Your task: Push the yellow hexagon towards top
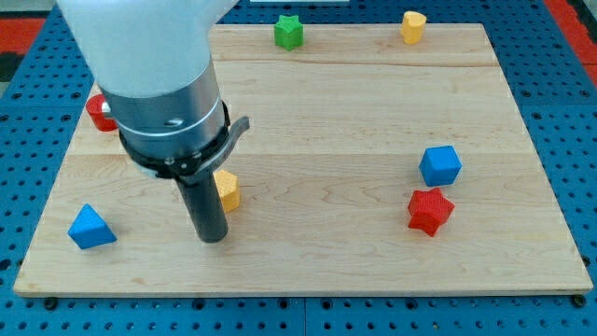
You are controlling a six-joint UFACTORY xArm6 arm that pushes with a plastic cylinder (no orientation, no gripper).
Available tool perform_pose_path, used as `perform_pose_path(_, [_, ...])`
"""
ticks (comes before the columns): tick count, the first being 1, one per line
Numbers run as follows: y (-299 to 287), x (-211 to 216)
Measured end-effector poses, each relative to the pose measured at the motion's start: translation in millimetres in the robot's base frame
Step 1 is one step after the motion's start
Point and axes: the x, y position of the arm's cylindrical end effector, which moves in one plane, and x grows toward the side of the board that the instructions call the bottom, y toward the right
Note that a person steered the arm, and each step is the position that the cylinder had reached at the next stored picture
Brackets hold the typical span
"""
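Note:
A yellow block (pixel 229 190), which looks like the hexagon, lies left of the board's centre, its left side hidden behind my dark rod. My tip (pixel 214 239) rests on the wooden board (pixel 326 140) just below and slightly left of this block, close to or touching it. A second yellow block (pixel 413 25), of unclear shape, sits at the board's top edge, toward the view's right.
A green star (pixel 289 31) sits at the top edge. A red block (pixel 97 112) at the left edge is partly hidden by the arm. A blue triangular block (pixel 90 227) lies at bottom left. A blue cube (pixel 440 165) and a red star (pixel 430 211) lie at the right.

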Motion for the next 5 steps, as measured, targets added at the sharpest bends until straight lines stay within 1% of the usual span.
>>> perform_pose_path(1, [1,-28])
perform_pose_path(2, [-3,-41])
perform_pose_path(3, [-22,-38])
perform_pose_path(4, [-48,-14])
perform_pose_path(5, [-67,-18])
